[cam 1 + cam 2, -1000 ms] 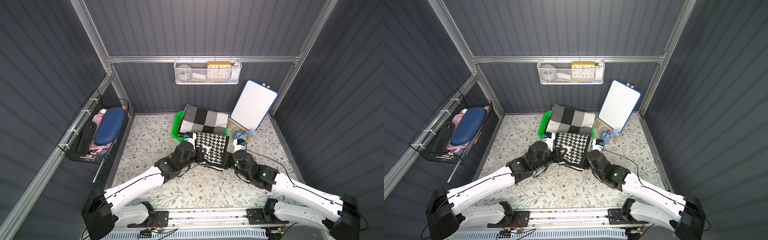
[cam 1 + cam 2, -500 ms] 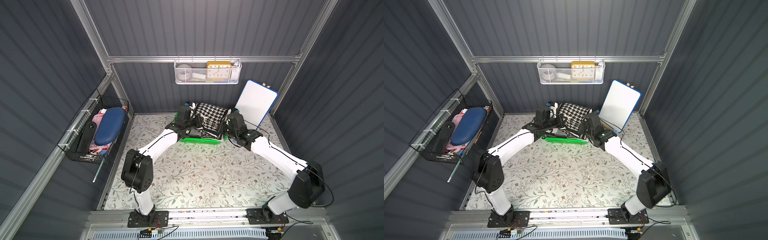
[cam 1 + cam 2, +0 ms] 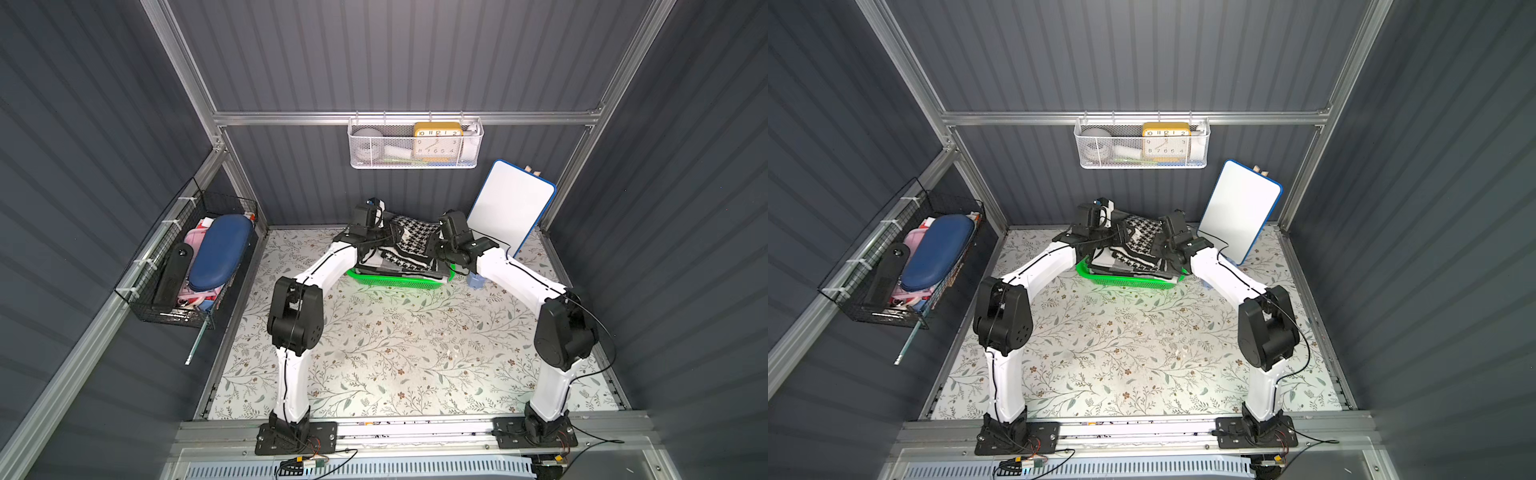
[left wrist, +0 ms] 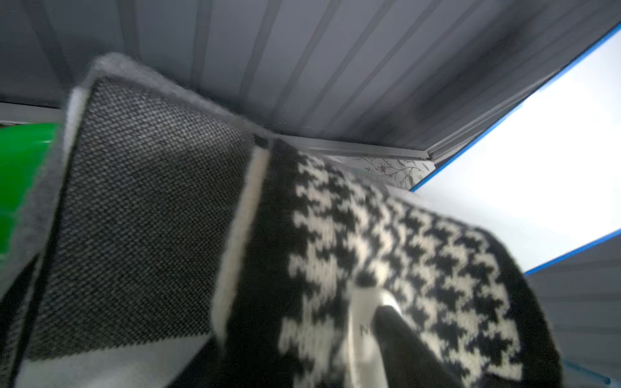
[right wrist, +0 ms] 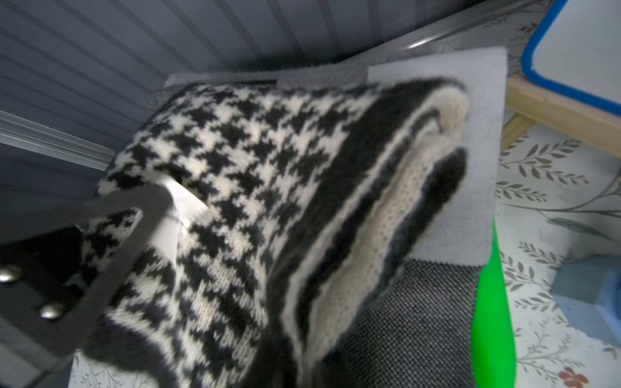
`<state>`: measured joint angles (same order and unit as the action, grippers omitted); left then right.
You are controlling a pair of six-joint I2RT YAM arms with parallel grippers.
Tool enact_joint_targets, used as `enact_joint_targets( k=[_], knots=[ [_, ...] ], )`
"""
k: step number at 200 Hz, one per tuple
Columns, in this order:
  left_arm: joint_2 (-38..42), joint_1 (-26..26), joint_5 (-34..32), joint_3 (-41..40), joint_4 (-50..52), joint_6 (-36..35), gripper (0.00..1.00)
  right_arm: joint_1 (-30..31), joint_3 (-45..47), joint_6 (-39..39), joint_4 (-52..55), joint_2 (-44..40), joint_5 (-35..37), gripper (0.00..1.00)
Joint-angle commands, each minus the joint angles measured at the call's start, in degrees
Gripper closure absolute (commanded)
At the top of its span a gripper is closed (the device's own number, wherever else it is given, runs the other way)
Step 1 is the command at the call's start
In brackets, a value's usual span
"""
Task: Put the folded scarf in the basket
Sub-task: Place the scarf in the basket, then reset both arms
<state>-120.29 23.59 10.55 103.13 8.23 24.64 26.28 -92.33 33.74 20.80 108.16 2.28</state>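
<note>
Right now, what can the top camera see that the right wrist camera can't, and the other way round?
Only a top view shows the left arm and right arm whole, the yellow clock in the white mesh wall basket, and the black wire basket. Only the right wrist view gets close enough to show the knit stitches and cream inner layers of the houndstooth scarf. Both show that scarf, the green basket, the whiteboard and a blue block.
</note>
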Motion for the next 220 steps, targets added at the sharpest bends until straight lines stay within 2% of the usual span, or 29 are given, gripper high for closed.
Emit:
enact_joint_targets(
  k=[1,4,8,20,51,74,100,123,147,164,178,189,199,220],
  knots=[
    [0.0,-0.7,-1.6,5.8,1.0,-2.0,0.01,-0.7,-3.9,-1.2,4.8,-0.4,-0.9,0.40],
    [0.1,-0.8,-1.6,6.1,1.3,-2.2,0.01,-0.6,-4.4,-1.5,4.9,-0.7,-0.5,0.40],
    [0.3,-0.7,-1.7,6.4,1.7,-2.2,0.01,-0.7,-4.8,-2.1,6.2,-1.0,0.1,0.33],
    [2.2,-0.7,-2.8,5.9,1.9,-2.2,0.01,-0.6,-5.0,-3.2,7.4,-3.0,1.2,0.28],
    [11.0,-0.8,-2.9,0.0,0.4,-2.7,0.01,-0.6,1.0,-4.4,5.6,-13.1,-0.1,0.21],
    [21.8,-0.7,-1.8,-9.6,0.0,-2.9,0.01,-0.4,9.0,-3.7,2.4,-23.9,-3.1,0.20],
    [33.9,-0.7,0.4,-21.0,-0.3,-4.4,0.01,-0.3,20.9,-2.7,-2.0,-39.2,-2.0,0.18],
    [41.2,-0.7,-0.5,-28.4,-0.3,-5.3,0.01,-0.3,30.0,-4.8,-3.4,-53.2,3.2,0.16],
    [47.8,-0.7,-2.9,-36.6,-1.6,-6.0,0.01,-0.3,39.3,-9.4,-3.3,-66.5,11.7,0.14],
    [52.5,-0.8,-7.8,-42.2,-3.5,-5.8,0.01,-0.3,45.3,-12.1,-3.0,-74.7,19.2,0.10],
    [55.3,-0.7,-11.7,-46.1,-4.9,-7.0,0.01,-0.3,50.2,-14.7,-3.3,-80.5,25.2,0.02],
    [56.5,-0.7,-13.6,-48.5,-5.5,-9.4,0.01,-0.3,54.1,-17.0,-3.8,-84.5,29.4,0.01],
    [57.1,-0.8,-15.1,-50.9,-7.1,-11.6,0.01,-0.3,57.7,-19.2,-5.1,-87.3,32.1,0.01],
    [56.5,-0.7,-24.9,-56.4,-9.7,-12.8,0.01,-0.3,65.8,-24.0,-9.5,-91.5,33.8,0.01]
  ],
)
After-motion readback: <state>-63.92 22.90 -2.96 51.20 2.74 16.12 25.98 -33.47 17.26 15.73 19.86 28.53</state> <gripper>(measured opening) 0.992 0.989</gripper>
